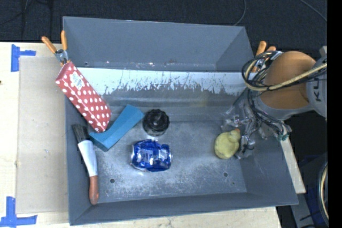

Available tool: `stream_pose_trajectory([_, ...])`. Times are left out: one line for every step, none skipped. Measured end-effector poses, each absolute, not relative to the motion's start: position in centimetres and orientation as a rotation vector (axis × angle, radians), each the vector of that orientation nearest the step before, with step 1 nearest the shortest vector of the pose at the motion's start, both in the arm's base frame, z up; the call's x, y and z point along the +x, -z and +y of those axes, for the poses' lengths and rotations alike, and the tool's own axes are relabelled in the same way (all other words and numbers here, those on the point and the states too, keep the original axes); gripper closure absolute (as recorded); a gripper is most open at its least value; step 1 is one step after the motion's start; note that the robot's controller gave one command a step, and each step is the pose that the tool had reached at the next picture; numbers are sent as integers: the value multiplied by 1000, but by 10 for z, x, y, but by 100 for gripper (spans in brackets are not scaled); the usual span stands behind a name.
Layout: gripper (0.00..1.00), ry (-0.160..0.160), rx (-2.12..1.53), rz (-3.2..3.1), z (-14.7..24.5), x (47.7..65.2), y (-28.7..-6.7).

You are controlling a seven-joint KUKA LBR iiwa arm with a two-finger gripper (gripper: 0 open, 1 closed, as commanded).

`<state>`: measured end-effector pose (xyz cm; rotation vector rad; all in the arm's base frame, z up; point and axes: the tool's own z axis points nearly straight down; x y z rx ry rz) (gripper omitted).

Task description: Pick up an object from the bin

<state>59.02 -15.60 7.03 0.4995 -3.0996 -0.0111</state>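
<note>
**Bin contents, one moment**

- Container: grey metal bin (155,45) with sloped walls and a scuffed floor. The arm enters from the right.
- Arm: orange cover (288,83) at the wrist, with looped cables (256,69) on its left side.
- End effector (245,137): low in the right part of the bin, close to the floor, at the upper right edge of the yellow-green lump. Whether it is wide or narrow cannot be told, because its tip is lost among dark metal parts. Contact with the lump cannot be told either.
- Yellow-green lump (226,146): rounded, uneven and fruit-like. It lies on the floor in the right half of the bin, apart from all other items and nearest to the end effector.
- Red box with white dots (83,96): long and tilted, leaning against the left wall with its upper end near the rim.
- Blue wedge block (117,126): on the floor, touching the lower end of the red box.
- Black round knob (155,121): just right of the blue wedge block, near the bin's middle.
- Blue and silver crushed drink can: just below the knob.
- Brush (88,160): lies along the left wall, with dark bristles toward the back, a white middle and a brown handle toward the front.
</note>
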Motion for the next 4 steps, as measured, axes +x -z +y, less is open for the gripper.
stream_pose_trajectory([100,11,499,-3100,-156,590,-70])
stream_pose_trajectory([100,15,487,-3094,-152,597,-118])
stream_pose_trajectory([100,15,464,-3100,-145,576,-193])
stream_pose_trajectory([100,15,467,-3099,-145,590,-270])
